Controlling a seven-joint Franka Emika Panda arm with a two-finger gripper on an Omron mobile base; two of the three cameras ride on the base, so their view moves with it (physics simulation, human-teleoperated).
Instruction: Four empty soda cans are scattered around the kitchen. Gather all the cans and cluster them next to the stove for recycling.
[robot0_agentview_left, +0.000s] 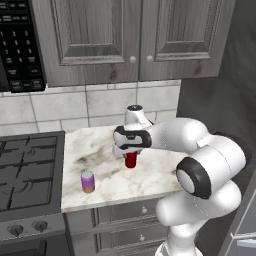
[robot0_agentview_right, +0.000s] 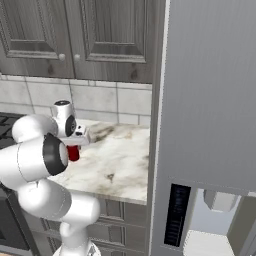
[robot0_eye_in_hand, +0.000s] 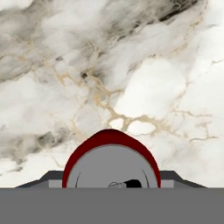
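A red soda can (robot0_agentview_left: 131, 162) stands upright on the marble counter (robot0_agentview_left: 150, 175), to the right of the stove (robot0_agentview_left: 25, 170). My gripper (robot0_agentview_left: 130, 152) reaches down over it from above and is shut on its sides. In the hand view the can's grey top with red rim (robot0_eye_in_hand: 111, 162) sits between the two dark fingertips (robot0_eye_in_hand: 50, 177). The right base view shows the red can (robot0_agentview_right: 73, 153) just under the hand. A purple soda can with an orange band (robot0_agentview_left: 88, 181) stands on the counter near the stove's right edge, left of and in front of the gripper.
A black microwave (robot0_agentview_left: 17, 45) hangs above the stove. Dark grey wall cabinets (robot0_agentview_left: 130, 35) run over the counter. A tall grey refrigerator (robot0_agentview_right: 210, 100) closes off the counter's right end. Drawers (robot0_agentview_left: 125, 215) sit below the front edge.
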